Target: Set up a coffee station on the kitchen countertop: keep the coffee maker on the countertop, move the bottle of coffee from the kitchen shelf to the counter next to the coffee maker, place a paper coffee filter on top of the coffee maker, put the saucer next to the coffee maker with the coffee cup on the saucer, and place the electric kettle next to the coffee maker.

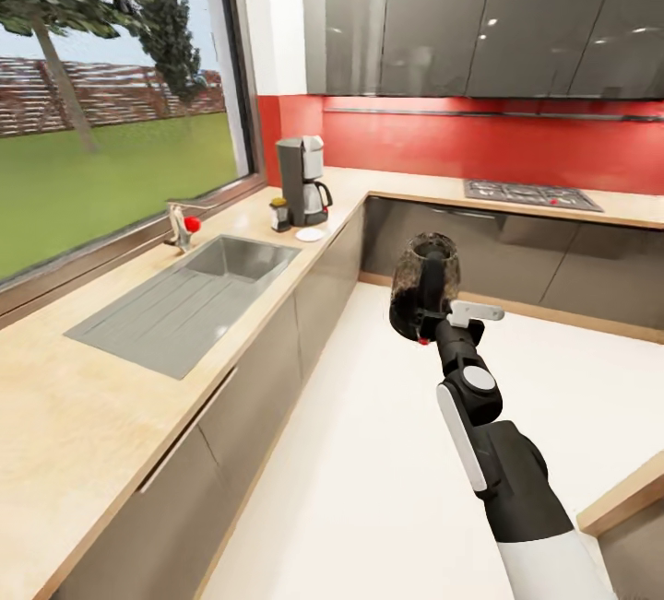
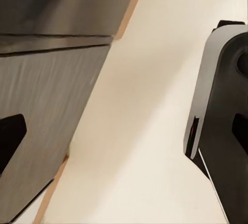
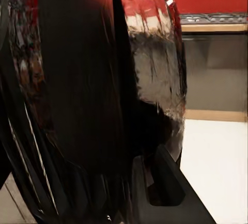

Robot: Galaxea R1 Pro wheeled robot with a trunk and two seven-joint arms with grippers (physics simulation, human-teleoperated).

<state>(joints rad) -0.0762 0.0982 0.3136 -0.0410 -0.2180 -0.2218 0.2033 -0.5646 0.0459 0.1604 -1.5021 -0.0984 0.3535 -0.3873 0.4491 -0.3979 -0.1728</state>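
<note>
My right gripper (image 1: 435,316) is shut on the electric kettle (image 1: 424,282), a dark glass pot with a red switch, and holds it in the air over the white floor. In the right wrist view the kettle's dark glass (image 3: 77,105) is very close, with one black finger (image 3: 165,182) against it. Far off on the countertop (image 1: 83,397), in the corner, stands the coffee maker (image 1: 302,178). The bottle of coffee (image 1: 278,213) is just left of it and the white saucer (image 1: 311,234) lies in front. The coffee cup and paper coffee filter are out of view. My left gripper (image 2: 124,136) is open beside a grey cabinet front.
A steel sink (image 1: 198,291) with a drainboard and a red-knobbed tap (image 1: 184,224) is set in the countertop under the window. A gas hob (image 1: 530,194) sits on the far counter. Grey cabinets (image 1: 249,397) line the left side of the floor aisle (image 1: 369,452).
</note>
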